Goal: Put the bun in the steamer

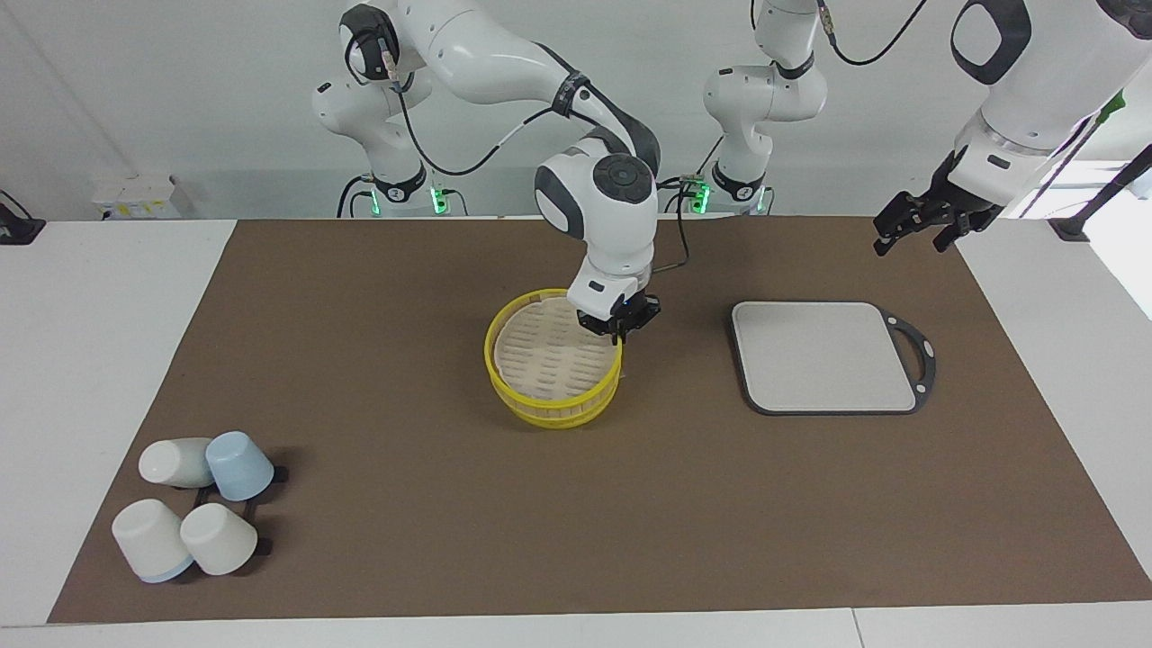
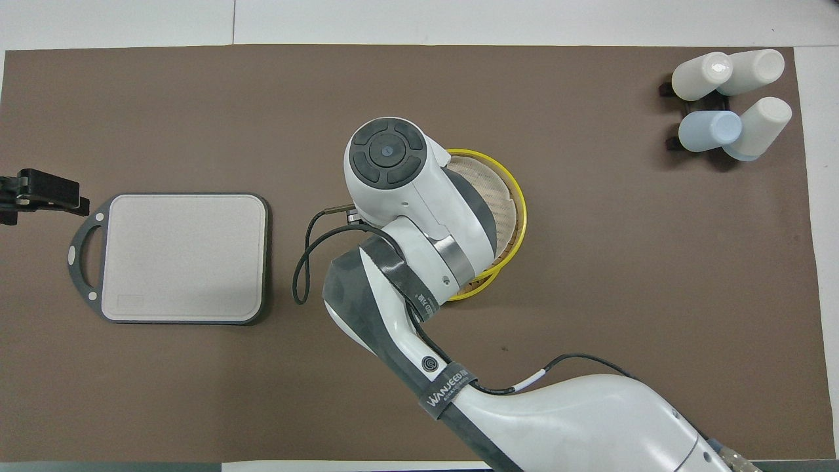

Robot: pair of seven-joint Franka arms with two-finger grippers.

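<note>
The steamer (image 1: 551, 396) stands mid-table, a round yellow-rimmed basket. Its slatted lid (image 1: 549, 355) lies askew on top, and two offset yellow rims (image 2: 519, 208) show in the overhead view. My right gripper (image 1: 623, 324) is at the lid's edge on the side nearer the robots and toward the left arm's end, shut on the rim. My right arm (image 2: 419, 216) covers much of the steamer from above. No bun is in view. My left gripper (image 1: 916, 236) waits open and empty in the air, over the table's edge by the board; it also shows in the overhead view (image 2: 40, 191).
A grey rectangular board (image 1: 823, 355) with a dark handled frame lies bare toward the left arm's end. Several white and blue cups (image 1: 193, 517) lie on a black stand at the right arm's end, farthest from the robots.
</note>
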